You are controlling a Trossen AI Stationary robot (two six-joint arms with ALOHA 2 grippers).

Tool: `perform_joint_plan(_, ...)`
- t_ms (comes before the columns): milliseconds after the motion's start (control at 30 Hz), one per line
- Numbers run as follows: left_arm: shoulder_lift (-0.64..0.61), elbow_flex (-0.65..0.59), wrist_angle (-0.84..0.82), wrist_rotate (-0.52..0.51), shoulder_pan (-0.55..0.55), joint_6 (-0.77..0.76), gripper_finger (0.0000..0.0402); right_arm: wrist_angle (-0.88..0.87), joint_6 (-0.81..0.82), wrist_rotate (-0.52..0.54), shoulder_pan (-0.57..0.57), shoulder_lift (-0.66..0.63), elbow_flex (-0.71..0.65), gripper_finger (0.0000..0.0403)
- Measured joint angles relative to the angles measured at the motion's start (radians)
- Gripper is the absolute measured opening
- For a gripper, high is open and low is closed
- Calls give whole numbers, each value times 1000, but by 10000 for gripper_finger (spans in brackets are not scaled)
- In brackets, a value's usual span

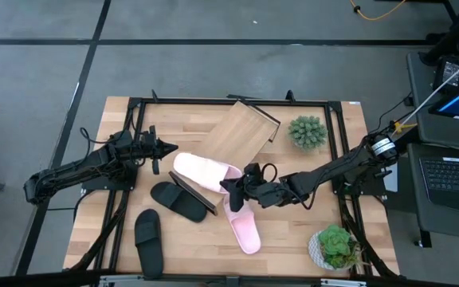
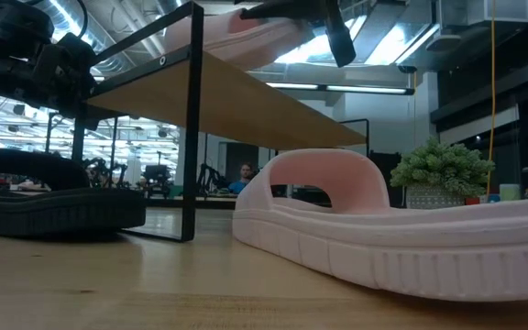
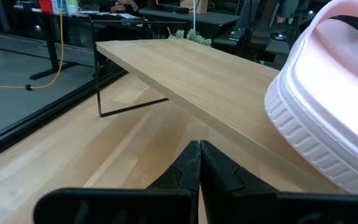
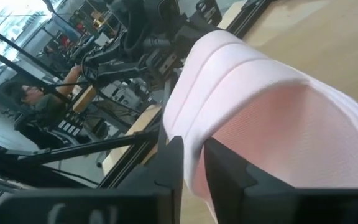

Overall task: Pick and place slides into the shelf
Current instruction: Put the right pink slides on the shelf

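I have the shelf [image 1: 241, 131] lying slantwise up the middle of the table, its low edge toward my two arms. On that low end sits a pink slide [image 1: 205, 173], long axis running across the board from the left arm's side toward the right arm's. My right gripper [image 1: 237, 187] is at the slide's near end, and in the right wrist view its fingers [image 4: 173, 163] straddle the pink strap edge with a narrow gap; I judge it a loosening hold on that slide rather than a firm clamp. So the slide lies straight ahead of the right hand, touching it. The second pink slide [image 1: 244, 226] is on the table just beneath that hand. My left gripper [image 1: 166, 149] waits pinched shut, just beside the slide's far end, nothing in it.
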Motion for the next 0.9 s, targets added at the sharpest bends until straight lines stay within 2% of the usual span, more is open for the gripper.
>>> perform_joint_plan(233, 0, 0, 0, 0, 0, 0, 0, 5, 51, -5, 0, 0, 0, 104)
perform_joint_plan(400, 0, 0, 0, 0, 0, 0, 0, 39, 77, -50, 0, 0, 0, 124)
perform_joint_plan(900, 0, 0, 0, 3, -18, 0, 0, 110, 81, -157, -1, 0, 0, 127)
